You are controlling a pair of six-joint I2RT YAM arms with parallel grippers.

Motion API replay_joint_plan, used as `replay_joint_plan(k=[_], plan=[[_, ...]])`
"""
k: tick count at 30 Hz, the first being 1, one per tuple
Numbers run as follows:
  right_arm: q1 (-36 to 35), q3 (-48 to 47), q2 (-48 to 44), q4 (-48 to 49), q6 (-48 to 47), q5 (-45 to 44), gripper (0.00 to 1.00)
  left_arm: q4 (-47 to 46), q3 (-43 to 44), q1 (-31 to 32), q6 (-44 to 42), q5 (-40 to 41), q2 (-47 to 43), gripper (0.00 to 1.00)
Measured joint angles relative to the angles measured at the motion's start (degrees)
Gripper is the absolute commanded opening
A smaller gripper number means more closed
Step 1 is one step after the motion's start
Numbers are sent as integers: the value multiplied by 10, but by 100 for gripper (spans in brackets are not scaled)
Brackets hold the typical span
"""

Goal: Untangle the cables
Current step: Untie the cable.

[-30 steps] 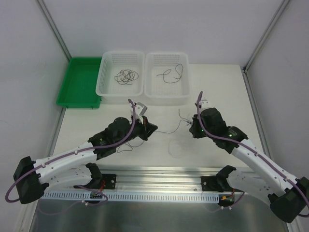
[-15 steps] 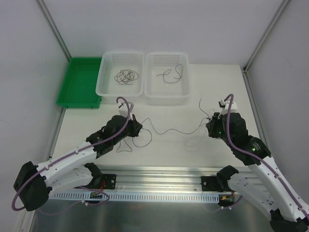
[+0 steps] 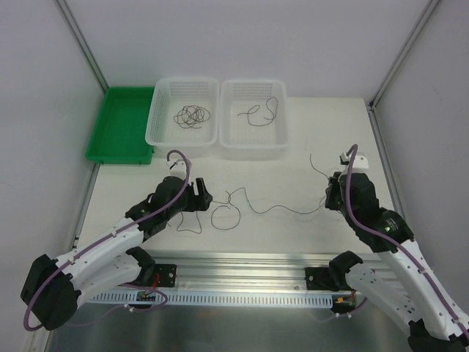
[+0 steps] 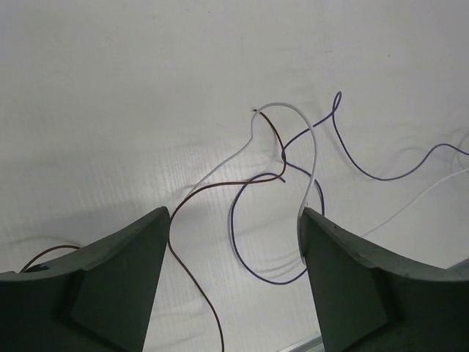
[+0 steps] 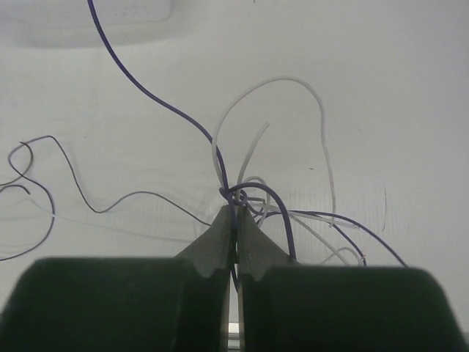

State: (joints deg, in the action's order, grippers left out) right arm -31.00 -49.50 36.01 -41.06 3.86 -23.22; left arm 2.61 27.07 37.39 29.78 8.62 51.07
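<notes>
While the right gripper (image 5: pixel 235 220) pinches tight on a knot of the cables (image 5: pixel 236 192), the left gripper (image 4: pixel 234 227) stands wide apart with nothing in its grasp; loose loops lie on the table (image 4: pixel 110 88) between its fingers (image 4: pixel 124 271), strung toward the right.

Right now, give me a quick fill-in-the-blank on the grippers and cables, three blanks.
The right gripper is ____ on the cables.
The left gripper has its jaws standing ____.
The tray beside the left basket is coloured ____.
Missing words: shut; open; green.
</notes>
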Motion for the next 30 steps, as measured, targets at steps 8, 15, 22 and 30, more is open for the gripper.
replay_joint_plan(k=[8,15,22,30], plan=[[23,17,-18,-11,1,-27,1,9,0,0,-25,-12,15,78],[42,9,6,-12,1,-26,1,25,-4,0,-38,-69,15,92],[52,38,34,26,5,53,1,24,24,0,-20,-223,-3,99],[52,56,66,48,8,87,1,40,63,0,-7,-173,-12,89]])
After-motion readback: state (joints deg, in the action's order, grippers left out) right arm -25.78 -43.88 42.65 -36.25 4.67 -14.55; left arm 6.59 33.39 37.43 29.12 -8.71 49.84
